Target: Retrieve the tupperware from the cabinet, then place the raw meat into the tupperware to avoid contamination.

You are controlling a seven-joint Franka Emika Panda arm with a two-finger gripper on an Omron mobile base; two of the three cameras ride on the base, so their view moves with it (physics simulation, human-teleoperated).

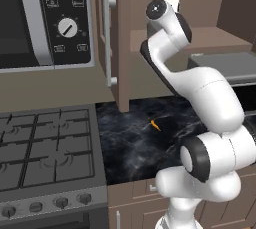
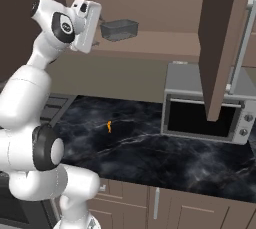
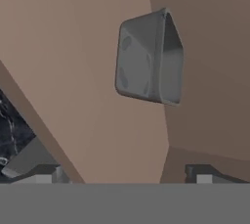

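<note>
Jaws spread wide and empty, just short of the small translucent grey rectangular plastic tupperware on the brown wooden cabinet shelf.

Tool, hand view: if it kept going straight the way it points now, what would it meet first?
Most likely the tupperware on the cabinet shelf, which lies ahead of the tool with a free gap between; depth is unclear, so it could pass just beside it to the cabinet's back wall.

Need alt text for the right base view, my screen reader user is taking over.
The white arm's tool is raised to the open cabinet, just short of a grey tub on its shelf. Below, a tiny orange piece of meat lies on the dark marble counter, left of a toaster oven.
</note>
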